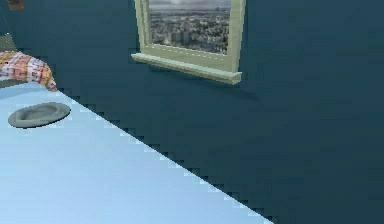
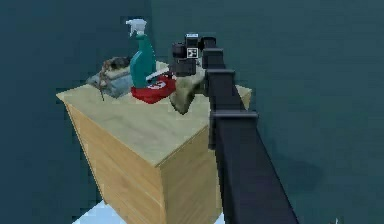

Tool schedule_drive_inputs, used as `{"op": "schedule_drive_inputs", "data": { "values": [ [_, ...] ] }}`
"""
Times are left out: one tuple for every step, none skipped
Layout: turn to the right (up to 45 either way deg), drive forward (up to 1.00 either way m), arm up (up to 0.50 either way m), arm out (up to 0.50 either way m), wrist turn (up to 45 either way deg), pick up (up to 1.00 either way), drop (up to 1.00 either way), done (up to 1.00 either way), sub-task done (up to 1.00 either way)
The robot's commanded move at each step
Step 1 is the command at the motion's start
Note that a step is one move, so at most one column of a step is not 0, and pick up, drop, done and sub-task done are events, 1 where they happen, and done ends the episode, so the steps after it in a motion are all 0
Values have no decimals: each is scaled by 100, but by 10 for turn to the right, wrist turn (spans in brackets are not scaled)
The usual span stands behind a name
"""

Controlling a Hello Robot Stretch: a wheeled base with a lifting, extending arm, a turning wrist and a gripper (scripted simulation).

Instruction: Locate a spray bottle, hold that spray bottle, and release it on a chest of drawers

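- The tool sits at the far end of the arm, out over the top of the wooden chest of drawers. Things stand right at its fingers, so I cannot tell whether it holds anything.
- The spray bottle, teal with a white trigger head, stands upright just past the tool's fingers. Its base is down among a red thing and a crumpled grey-brown heap. Whether it rests on them or hangs from the tool cannot be told.
- Judging from this, the step in hand is the set-down on the chest of drawers, and the task looks near its end.
- Keep the bottle upright and aim for bare wood on the near side of the tool, not the cluttered patch at its tip. A base landing on the red thing would likely tip.
- Lower until the base meets the top before the release, because a drop could topple so tall and narrow a bottle.
- Then draw the tool straight back along the arm's line, so the fingers do not sweep the bottle over.
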Motion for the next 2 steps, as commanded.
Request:
{"op": "schedule_drive_inputs", "data": {
  "values": [
    [0,0,-12,0,0,0,0,0,0],
    [0,0,0,0,0,0,100,0,0]
  ]
}}
